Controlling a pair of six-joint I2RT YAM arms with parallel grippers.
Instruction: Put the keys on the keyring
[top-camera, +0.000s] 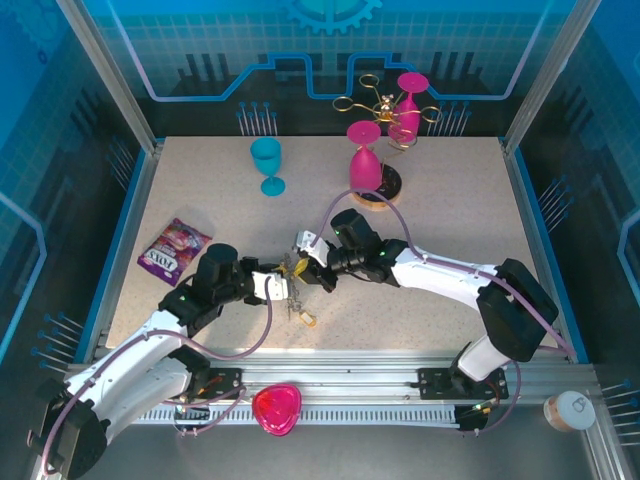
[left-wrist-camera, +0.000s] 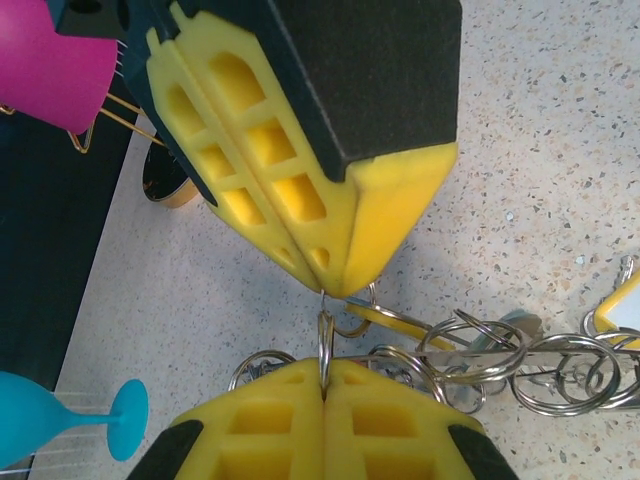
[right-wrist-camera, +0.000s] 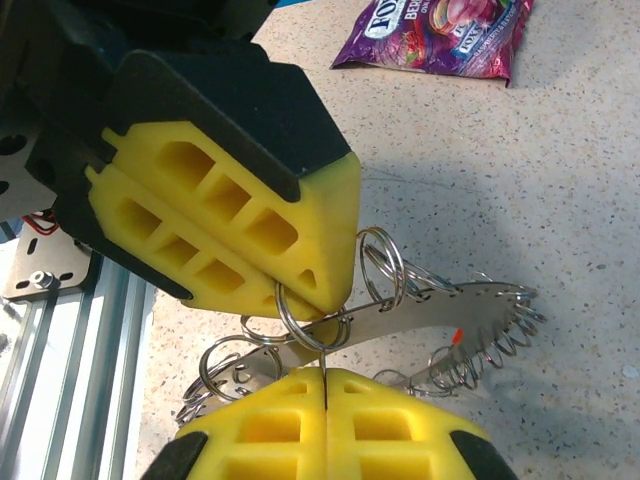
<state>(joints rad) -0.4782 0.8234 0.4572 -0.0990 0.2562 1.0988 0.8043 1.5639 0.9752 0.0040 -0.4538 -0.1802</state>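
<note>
Keyring (right-wrist-camera: 440, 315) hangs btwn both hands near the middle of the counter (top-camera: 200, 190), closer to the arm bases than to the far side. It's a flat grey ring fringed w/ wire loops. Whether its far end touches the counter we can't tell.

Left hand (left-wrist-camera: 325, 390) is clenched on one upright wire loop at the rim, and we see the loop vanish into the pad seam. Right hand (right-wrist-camera: 325, 385) is clenched too, tip to tip w/ the left. It pinches at almost the same spot, either a loop or the rim edge, we can't tell which.

Keys (top-camera: 307, 319) show as yellow heads right under & beside the hands. Whether any is threaded on a loop we can't tell.

Risks, as we judge them:
- Both hands grip the same tiny patch. Any pull or twist out of sync could bend a loop open or tear it off the rim.
- Loops are thin & slick vs. soft-looking pads. A slip prob. drops the ring & tangles the keys in the fringe.
- No hand is free for a key. One must let go first, and if the wrong one opens, the ring swings & the wanted loop turns away.
- Neighbouring loops crowd in, so a key could snag the wrong one.

Candy bag (top-camera: 173, 250) lies well apart on the left, no bother.
</note>
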